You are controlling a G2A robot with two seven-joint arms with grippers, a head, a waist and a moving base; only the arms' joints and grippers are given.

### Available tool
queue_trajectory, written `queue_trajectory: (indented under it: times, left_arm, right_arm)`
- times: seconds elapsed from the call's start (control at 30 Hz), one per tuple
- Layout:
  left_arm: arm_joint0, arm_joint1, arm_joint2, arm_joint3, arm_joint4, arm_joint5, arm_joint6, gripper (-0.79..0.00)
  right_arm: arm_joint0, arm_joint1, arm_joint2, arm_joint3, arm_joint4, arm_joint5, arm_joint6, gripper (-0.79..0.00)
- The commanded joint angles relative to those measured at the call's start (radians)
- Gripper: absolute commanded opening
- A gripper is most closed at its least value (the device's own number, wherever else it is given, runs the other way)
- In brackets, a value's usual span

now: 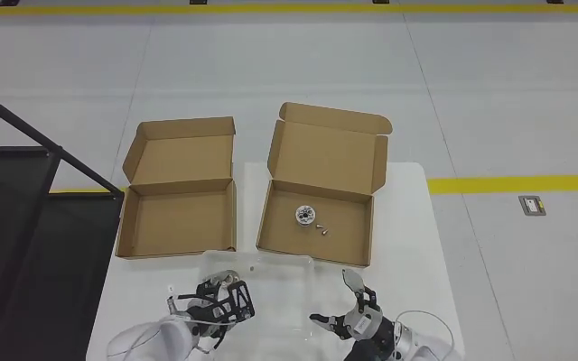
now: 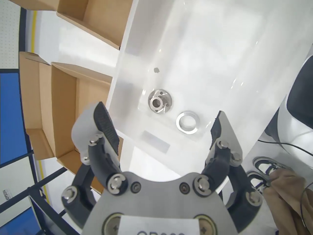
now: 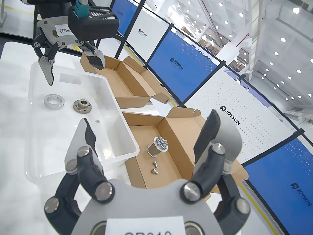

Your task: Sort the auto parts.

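Ring [image 2: 187,122], flange [image 2: 160,101] beside tray [image 2: 126,47] wall

A white desk [image 1: 408,242] stands on a pale grey floor [image 1: 271,63]; a yellow line [image 1: 506,184] crosses the floor at the desk's far end; another [image 1: 289,8] runs farther off; a dark framed rack [image 1: 45,235] stands just beside the desk; blue panels [image 3: 181,74] and white perforated panels [image 3: 234,99] line the hall under ceiling lights [image 3: 244,14].

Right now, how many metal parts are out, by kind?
Ring: 1
Flanged hub: 1
Cylindrical part: 1
Small screws: 2
Total: 5, not counting a grey speck too small to identify.
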Motion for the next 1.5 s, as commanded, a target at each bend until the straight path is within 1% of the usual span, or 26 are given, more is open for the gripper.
queue_trajectory:
  times: [0.0,0.03,0.07,0.1,0.2,0.3,0.37,0.47,0.53,0.6,0.67,0.7,0.8,0.9,1.0,1.17,1.37,1.4,1.47]
  left_arm:
    - [-0.022,-0.002,0.007,0.022,-0.053,-0.018,-0.060,0.000]
    - [-0.036,-0.003,0.010,0.036,-0.076,-0.022,-0.084,0.000]
    - [-0.049,-0.005,0.015,0.052,-0.099,-0.028,-0.106,-0.049]
    - [-0.065,-0.006,0.020,0.069,-0.121,-0.033,-0.129,-0.080]
    - [-0.115,-0.009,0.041,0.118,-0.173,-0.042,-0.199,-0.111]
    - [-0.155,-0.012,0.068,0.154,-0.208,-0.042,-0.257,-0.215]
    - [-0.180,-0.014,0.084,0.178,-0.228,-0.039,-0.282,-0.240]
    - [-0.212,-0.016,0.103,0.212,-0.232,-0.012,-0.315,-0.336]
    - [-0.233,-0.018,0.116,0.237,-0.239,0.001,-0.321,-0.336]
    - [-0.256,-0.020,0.127,0.264,-0.239,0.019,-0.330,-0.311]
    - [-0.277,-0.022,0.143,0.290,-0.236,0.031,-0.334,-0.256]
    - [-0.287,-0.023,0.151,0.303,-0.235,0.037,-0.334,-0.240]
    - [-0.312,-0.026,0.171,0.336,-0.236,0.049,-0.335,-0.219]
    - [-0.336,-0.028,0.187,0.367,-0.238,0.060,-0.336,-0.228]
    - [-0.356,-0.030,0.205,0.391,-0.233,0.071,-0.338,-0.274]
    - [-0.385,-0.034,0.228,0.425,-0.233,0.094,-0.353,-0.271]
    - [-0.414,-0.039,0.251,0.456,-0.233,0.120,-0.370,-0.286]
    - [-0.418,-0.039,0.255,0.461,-0.231,0.124,-0.371,-0.296]
    - [-0.424,-0.040,0.262,0.469,-0.227,0.132,-0.373,-0.345]
  right_arm:
    - [0.000,0.000,0.000,0.000,0.000,0.000,0.000,0.000]
    - [0.000,0.000,0.000,0.000,0.000,0.000,0.000,0.000]
    - [0.000,0.000,0.000,0.000,0.000,0.000,0.000,0.000]
    - [0.000,0.000,0.000,0.000,0.000,0.000,0.000,0.000]
    - [0.000,0.000,0.000,0.000,0.000,0.000,0.000,0.000]
    - [0.000,0.000,0.000,0.000,0.000,0.000,0.000,0.000]
    - [0.000,0.000,0.000,0.000,0.000,0.000,0.000,0.000]
    - [0.000,0.000,0.000,0.000,0.000,0.000,0.000,0.000]
    - [0.000,0.000,0.000,0.000,0.000,0.000,0.000,0.000]
    - [0.000,0.000,0.000,0.000,0.000,0.000,0.000,0.000]
    - [0.000,0.000,0.000,0.000,0.000,0.000,0.000,0.000]
    - [0.000,0.000,0.000,0.000,0.000,0.000,0.000,0.000]
    - [0.000,0.000,0.000,0.000,0.000,0.000,0.000,0.000]
    - [0.000,0.000,0.000,0.000,0.000,0.000,0.000,0.000]
    - [0.000,0.000,0.000,0.000,0.000,0.000,0.000,0.000]
    - [0.000,0.000,0.000,0.000,0.000,0.000,0.000,0.000]
    - [0.000,0.000,0.000,0.000,0.000,0.000,0.000,0.000]
    - [0.000,0.000,0.000,0.000,0.000,0.000,0.000,0.000]
    - [0.000,0.000,0.000,0.000,0.000,0.000,0.000,0.000]
